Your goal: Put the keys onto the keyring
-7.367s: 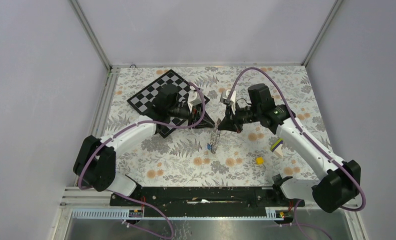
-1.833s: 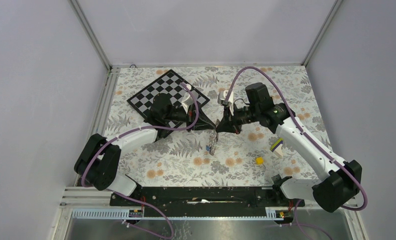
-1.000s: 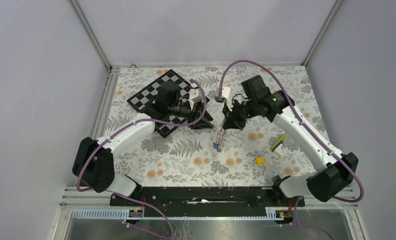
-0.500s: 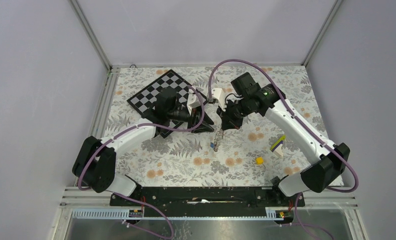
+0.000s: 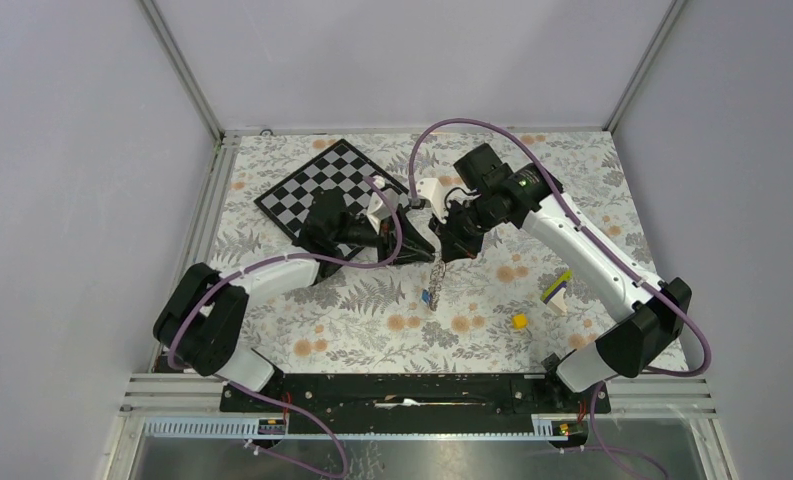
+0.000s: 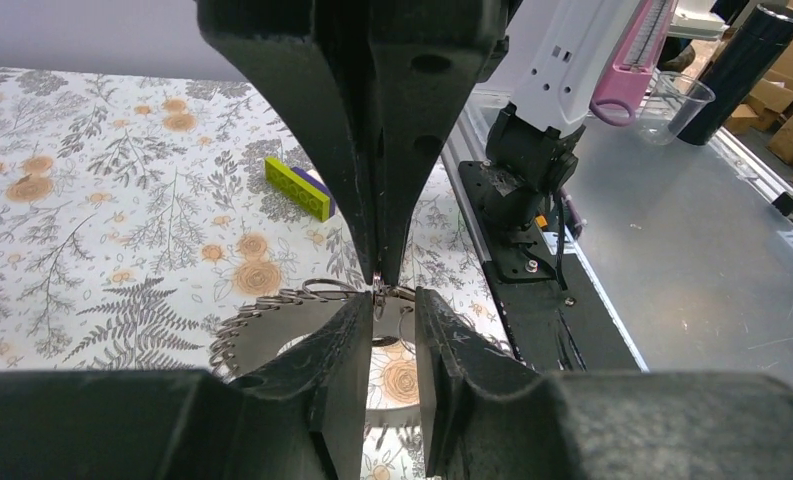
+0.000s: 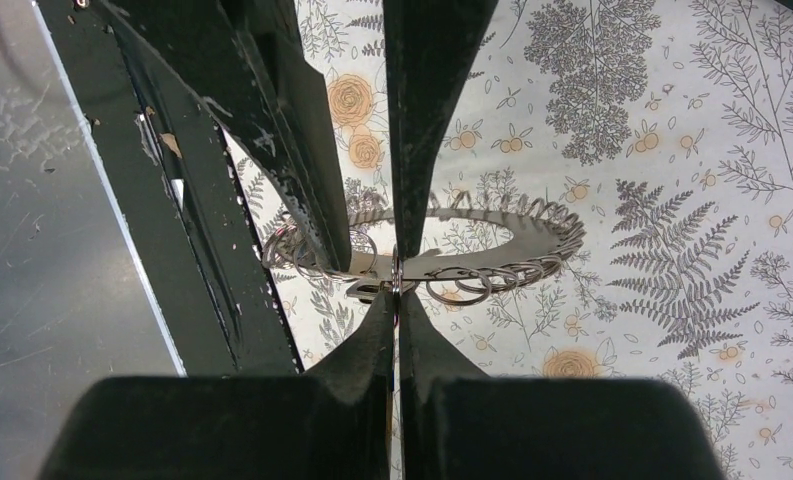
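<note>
**A:** Where is the keyring?

**B:** The keyring point(image 5: 436, 272) hangs over the floral table point(image 5: 352, 320). The right gripper point(image 7: 394, 296) pinches its rim, fingers pressed together.

**A:** And the left gripper?

**B:** The left gripper point(image 6: 392, 305) meets it tip to tip, jaws slightly apart astride the rim. A blue key point(image 5: 427, 296) seems to dangle at the ring's low end.

- From above, the blue key point(image 5: 427, 296) is only a speck low on the hanging ring point(image 5: 435, 272); the black key is too small to pick out.
- The ring's top end is hidden there under the meeting tips of the left gripper point(image 5: 427, 250) and right gripper point(image 5: 446, 252).
- The left arm point(image 5: 272, 268) covers the chessboard's point(image 5: 312, 182) near corner.
- In the left wrist view the ring's lower half lies behind that gripper's own fingers point(image 6: 344, 345).
</note>
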Available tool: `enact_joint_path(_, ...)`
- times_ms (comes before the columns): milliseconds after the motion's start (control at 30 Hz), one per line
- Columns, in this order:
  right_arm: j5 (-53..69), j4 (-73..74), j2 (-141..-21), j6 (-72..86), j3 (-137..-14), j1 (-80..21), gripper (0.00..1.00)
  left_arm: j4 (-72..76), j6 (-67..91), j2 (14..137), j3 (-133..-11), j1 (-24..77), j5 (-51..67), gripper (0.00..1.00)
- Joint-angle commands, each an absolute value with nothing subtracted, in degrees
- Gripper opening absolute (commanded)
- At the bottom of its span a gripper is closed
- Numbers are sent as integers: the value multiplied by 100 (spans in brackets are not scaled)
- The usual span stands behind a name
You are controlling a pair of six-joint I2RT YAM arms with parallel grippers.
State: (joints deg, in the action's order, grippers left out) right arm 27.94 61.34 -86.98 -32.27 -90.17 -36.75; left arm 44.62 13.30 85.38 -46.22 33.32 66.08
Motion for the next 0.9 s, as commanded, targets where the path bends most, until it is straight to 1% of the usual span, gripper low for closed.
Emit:
enact_joint_path(0,2888,6184,-8704,-3246,-9275,-3744,0,6152,2157,8777,-4495,3375,6748,26)
enact_joint_path(267,2935,6153,-8703,-3251,-9249,-3751,0,6253,2223,8920,-4509,3383,6677,25)
enact_joint_path(433,2991,6127,-8714,-3244,-9227,-3747,0,5924,2024,8929,-4567,3393,6630,24)
enact_joint_path(667,3063,6035,-8640,-3234,-9144,-3757,0,5663,1849,8925,-4609,3417,6562,29)
enact_joint_path(867,3101,5968,-8604,-3211,-9065,-3757,0,5555,1816,8927,-4657,3453,6531,28)
